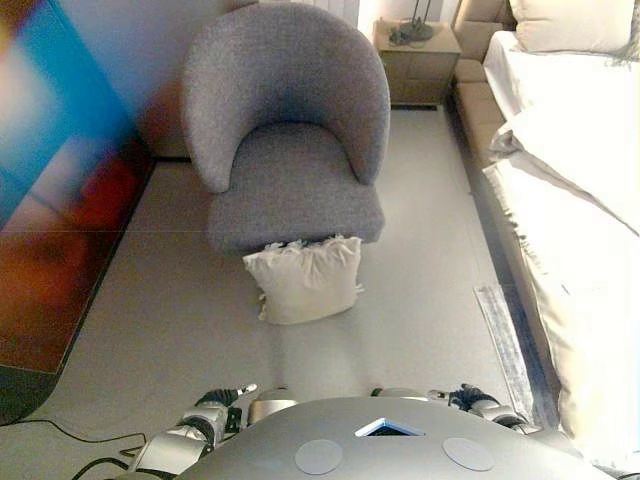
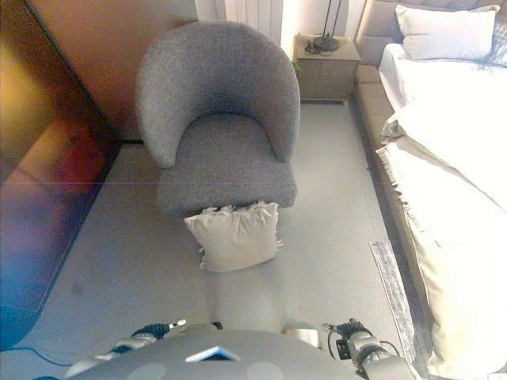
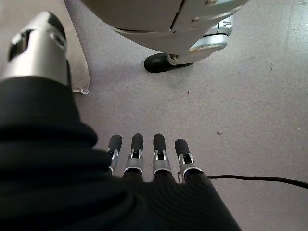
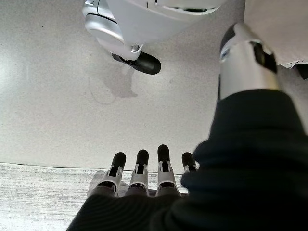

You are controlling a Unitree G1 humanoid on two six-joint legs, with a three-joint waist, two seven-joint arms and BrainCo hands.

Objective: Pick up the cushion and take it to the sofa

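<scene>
**Cushion on the floor, both my hands empty**

The cream cushion [image 1: 305,280] stands on the grey floor [image 1: 180,320], leaning against the front edge of the grey armchair [image 1: 285,130], its frilled upper edge touching the seat front. It is straight ahead of me, well apart from both my hands.

My left hand [image 3: 144,156] hangs low at my side, fingers straight and relaxed over bare floor, holding nothing. A pale edge beside my thumb in that wrist view may be the cushion, though I cannot say for sure.

My right hand [image 4: 149,171] also hangs low, fingers straight and loose, empty, above the floor where it meets a grey patterned rug [image 1: 505,335].

On my right is a bed [image 1: 580,200] with white bedding and a pillow [image 2: 447,32]. Beyond the armchair stands a wooden nightstand [image 1: 418,62] carrying a lamp base [image 1: 415,30]. A dark glossy panel [image 1: 60,200] runs along my left.
</scene>
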